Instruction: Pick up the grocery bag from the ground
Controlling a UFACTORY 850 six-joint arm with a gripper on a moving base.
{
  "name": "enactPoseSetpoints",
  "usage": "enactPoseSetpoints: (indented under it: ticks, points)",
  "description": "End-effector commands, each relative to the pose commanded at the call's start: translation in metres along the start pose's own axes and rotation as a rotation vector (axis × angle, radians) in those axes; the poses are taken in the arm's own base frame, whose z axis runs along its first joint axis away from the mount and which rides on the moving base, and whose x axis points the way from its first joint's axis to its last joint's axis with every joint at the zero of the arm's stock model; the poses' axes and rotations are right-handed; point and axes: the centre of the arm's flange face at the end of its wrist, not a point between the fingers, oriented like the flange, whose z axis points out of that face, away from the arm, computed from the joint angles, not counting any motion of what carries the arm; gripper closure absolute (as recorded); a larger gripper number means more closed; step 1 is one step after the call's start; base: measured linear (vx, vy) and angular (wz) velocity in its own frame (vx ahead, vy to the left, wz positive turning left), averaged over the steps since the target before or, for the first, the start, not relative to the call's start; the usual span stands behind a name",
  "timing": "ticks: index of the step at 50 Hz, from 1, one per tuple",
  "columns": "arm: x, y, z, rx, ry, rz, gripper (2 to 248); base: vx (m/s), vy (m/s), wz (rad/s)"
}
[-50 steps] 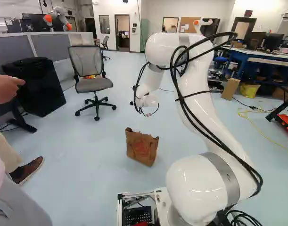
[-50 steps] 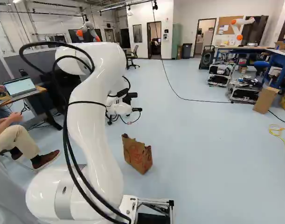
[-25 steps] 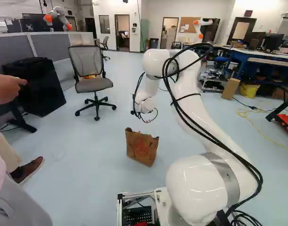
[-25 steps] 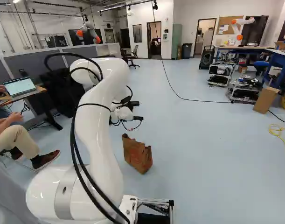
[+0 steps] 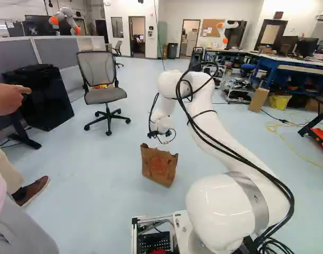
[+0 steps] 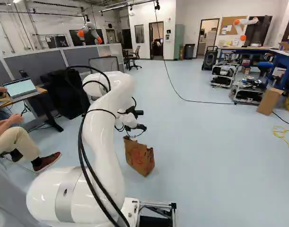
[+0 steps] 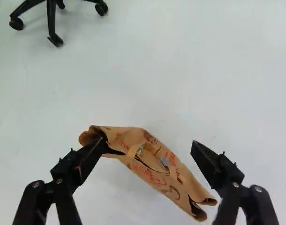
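— How does our bag look?
— The grocery bag (image 6: 140,158) is brown paper with red print, creased along its mouth, and sits a little askew on the floor (image 6: 205,156), near us and left of our right base view's middle. We see a strip like a handle across its top.
— And our gripper (image 6: 141,120)?
— Close above the bag, its fingers spread wide. The bag's mouth runs between and beneath them.
— What else is around?
— An office chair (image 5: 102,76) stands beyond the bag to the left, a cardboard box (image 6: 268,101) far off to the right. A dark cable (image 6: 194,101) crosses the floor farther out; all three are well apart from the bag.
— What can't we make out?
— One finger covers a corner of the bag, and we can't tell whether they touch. Something greyish at its mouth is unclear to us.
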Motion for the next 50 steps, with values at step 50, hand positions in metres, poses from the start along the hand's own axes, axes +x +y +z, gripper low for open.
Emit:
enactPoseSetpoints:
  ticks: [50]
  points:
    - [-0.076, 0.0, 0.097, 0.088, -0.286, -0.612, 3, 0.0, 0.0, 0.0]
